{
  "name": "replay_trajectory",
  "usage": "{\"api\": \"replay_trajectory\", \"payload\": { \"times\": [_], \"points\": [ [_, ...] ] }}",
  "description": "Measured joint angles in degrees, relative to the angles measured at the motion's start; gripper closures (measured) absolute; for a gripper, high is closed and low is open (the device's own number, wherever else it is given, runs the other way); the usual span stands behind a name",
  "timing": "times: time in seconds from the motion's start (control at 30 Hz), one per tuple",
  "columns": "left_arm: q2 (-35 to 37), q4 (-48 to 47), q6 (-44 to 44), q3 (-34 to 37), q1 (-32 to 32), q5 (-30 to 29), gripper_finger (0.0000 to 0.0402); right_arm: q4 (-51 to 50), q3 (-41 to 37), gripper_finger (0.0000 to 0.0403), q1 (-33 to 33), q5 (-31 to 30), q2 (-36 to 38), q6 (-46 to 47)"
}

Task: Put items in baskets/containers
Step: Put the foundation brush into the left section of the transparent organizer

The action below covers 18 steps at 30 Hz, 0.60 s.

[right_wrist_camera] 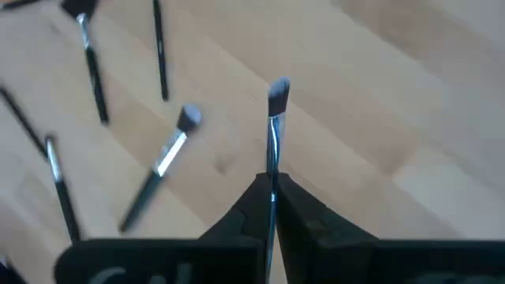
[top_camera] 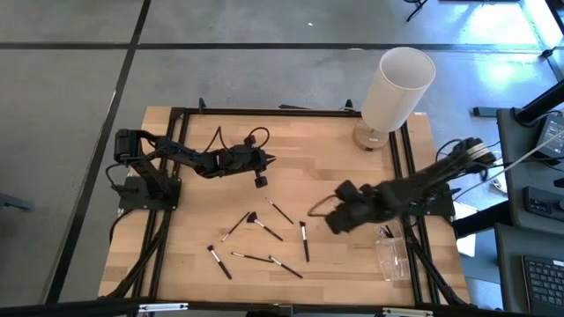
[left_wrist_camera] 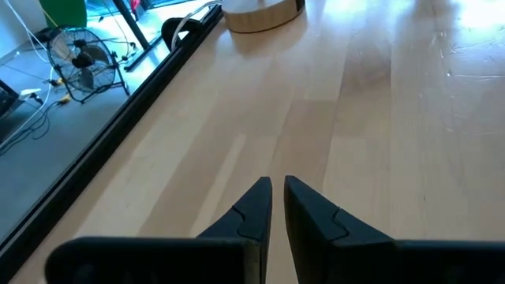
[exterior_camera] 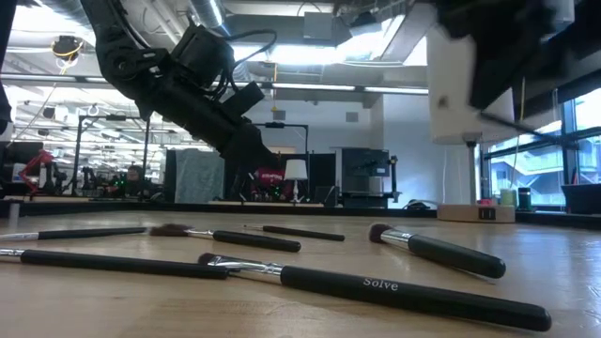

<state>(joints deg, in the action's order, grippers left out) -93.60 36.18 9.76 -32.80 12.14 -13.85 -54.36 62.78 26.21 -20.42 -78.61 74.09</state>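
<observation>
- Wooden table [top_camera: 203, 185]: bears everything listed below; both arms reach over it.
- White cylinder [top_camera: 398, 86]: stands on a round wooden base at the far edge, well beyond the right gripper.
- Left gripper [left_wrist_camera: 278, 189]: fingers nearly touching, holding nothing, above bare wood, well apart from the right gripper.
- Right gripper [right_wrist_camera: 271, 183]: fingers pinched onto one makeup brush [right_wrist_camera: 276, 110], its bristle tip pointing forward past the fingertips, above the table.
- Clear plastic box [top_camera: 390, 254]: just beside the right arm, behind that gripper, near the table edge.
- Loose brushes [top_camera: 304, 239]: scattered flat on the wood ahead of the right gripper, between the two arms.
</observation>
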Motion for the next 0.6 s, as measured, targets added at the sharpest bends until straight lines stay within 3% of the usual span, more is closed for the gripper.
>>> {"api": "replay_trajectory", "payload": {
  "times": [0.17, 0.37, 0.47, 0.6],
  "points": [
    [0.0, -0.1, -0.2, 0.0, 0.0, 0.0, 0.0370, -5.9, 0.0, 0.0399, 10.0, -4.4, 6.3, -1.5],
    [0.0, 0.0, -0.7, 0.0, 0.0, -0.2, 0.0370, -9.8, 0.0, 0.0393, 20.2, -13.8, 12.4, 1.7],
    [0.0, 0.1, -1.6, 0.0, 0.0, -0.2, 0.0370, -11.5, -0.4, 0.0394, 22.9, -19.2, 13.6, 4.8],
    [0.0, 0.4, -2.0, 0.0, 0.0, -0.2, 0.0370, -7.9, -3.0, 0.0397, 21.5, -18.8, 12.6, 8.4]
  ]
}}
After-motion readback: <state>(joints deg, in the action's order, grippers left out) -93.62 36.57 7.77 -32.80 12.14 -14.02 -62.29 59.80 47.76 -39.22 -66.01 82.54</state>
